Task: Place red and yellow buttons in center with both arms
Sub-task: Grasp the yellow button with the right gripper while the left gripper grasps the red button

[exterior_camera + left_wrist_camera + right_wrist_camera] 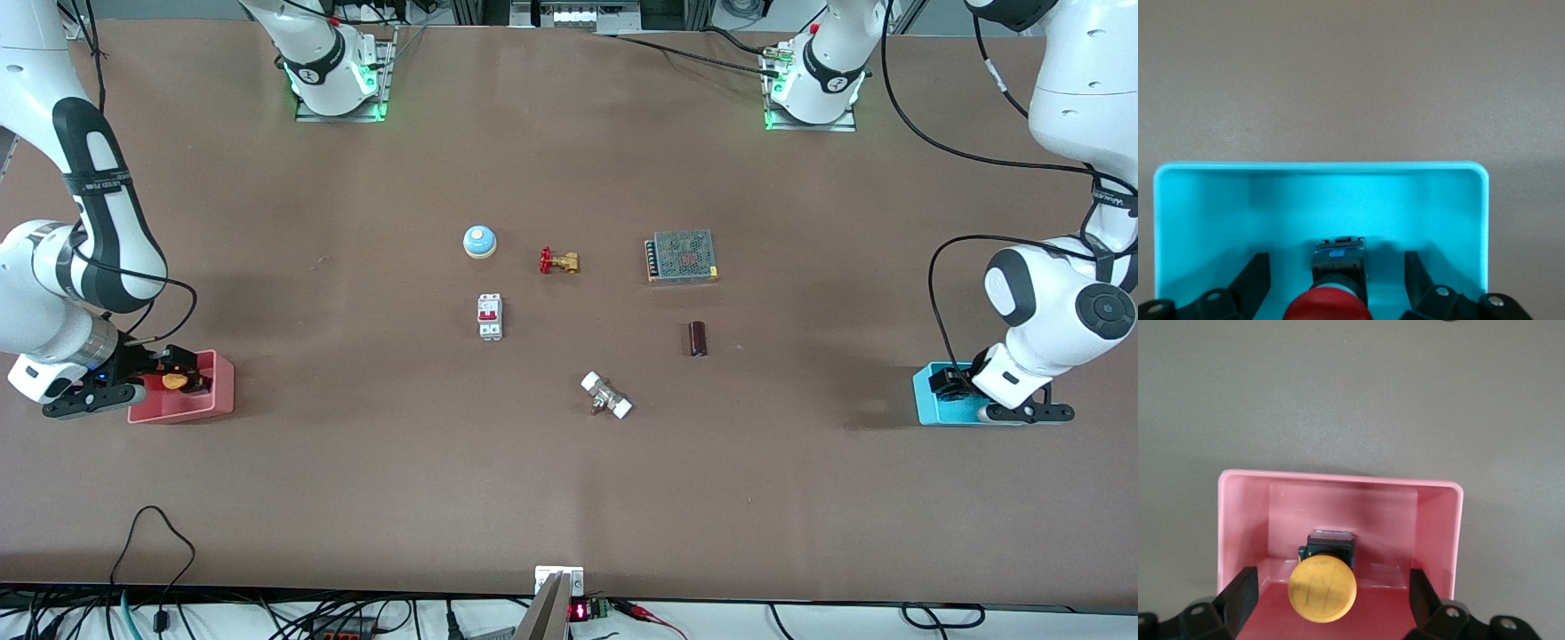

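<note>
Right gripper (1328,597) hovers over the pink bin (1238,520), fingers (1238,590) spread above the yellow button (1322,589). Left gripper (1331,280) sits in the cyan bin (1198,207), fingers released around the red button (1329,311).

Two white arms with glossy rounded shells are seen, each ringed by black joint bands carrying small white lettering. Black cables are looped along the links. Green lights are shown at both bases. The left gripper (1331,283) and right gripper (1328,597) are black, with silver screws at the finger mounts.
</note>
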`<action>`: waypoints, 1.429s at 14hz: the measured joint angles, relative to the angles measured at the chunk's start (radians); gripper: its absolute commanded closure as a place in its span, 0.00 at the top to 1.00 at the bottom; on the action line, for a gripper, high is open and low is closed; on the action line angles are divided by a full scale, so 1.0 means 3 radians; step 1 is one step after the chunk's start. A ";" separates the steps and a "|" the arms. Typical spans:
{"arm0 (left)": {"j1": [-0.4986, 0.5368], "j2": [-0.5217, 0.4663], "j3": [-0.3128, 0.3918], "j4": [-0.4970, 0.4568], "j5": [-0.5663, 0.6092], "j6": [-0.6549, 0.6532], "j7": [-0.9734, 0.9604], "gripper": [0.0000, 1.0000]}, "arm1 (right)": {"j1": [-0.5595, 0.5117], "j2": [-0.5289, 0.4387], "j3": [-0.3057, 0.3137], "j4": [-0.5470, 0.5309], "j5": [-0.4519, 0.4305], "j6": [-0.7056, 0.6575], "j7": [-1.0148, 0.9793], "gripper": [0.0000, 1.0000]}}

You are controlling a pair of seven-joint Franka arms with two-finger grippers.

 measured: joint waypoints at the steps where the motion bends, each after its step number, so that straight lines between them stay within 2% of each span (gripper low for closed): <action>1: 0.0000 -0.0009 0.0000 0.0001 0.0000 0.0000 0.0004 0.41 | 0.0000 0.0010 0.0000 0.0000 0.0000 0.0008 0.0000 0.98; 3: 0.0001 -0.0009 0.0000 0.0002 0.0000 -0.0050 0.0005 0.36 | 0.0000 0.0030 0.0000 0.0000 -0.0001 0.0020 -0.0002 0.86; 5: 0.0001 -0.0032 0.0000 0.0013 0.0000 -0.0176 0.0006 0.36 | 0.0000 0.0037 0.0001 0.0000 -0.0001 0.0022 -0.0005 0.72; 8: 0.0000 -0.0110 -0.0014 0.0046 0.0000 -0.0322 0.0006 0.36 | 0.0000 0.0043 0.0001 0.0000 -0.0002 0.0022 -0.0049 0.61; 10: -0.0012 -0.0173 -0.0030 0.0250 0.0000 -0.0727 0.0010 0.36 | 0.0000 0.0050 0.0001 0.0000 -0.0002 0.0024 -0.0060 0.52; 12: -0.0039 -0.0222 -0.0050 0.0599 0.0000 -0.1252 0.0029 0.36 | 0.0000 0.0055 0.0001 0.0000 -0.0002 0.0025 -0.0065 0.45; 15: -0.0203 -0.0290 -0.0088 0.0876 0.0000 -0.1718 0.0032 0.36 | 0.0001 0.0056 0.0003 0.0000 -0.0002 0.0025 -0.0070 0.40; 17: -0.0328 -0.0289 -0.0196 0.0864 -0.0004 -0.1839 -0.0036 0.36 | 0.0003 0.0058 0.0004 0.0000 -0.0005 0.0025 -0.0092 0.38; 20: -0.0403 -0.0245 -0.0511 0.0764 -0.0005 -0.1853 -0.0481 0.35 | 0.0006 0.0058 0.0007 0.0004 -0.0005 0.0026 -0.0108 0.38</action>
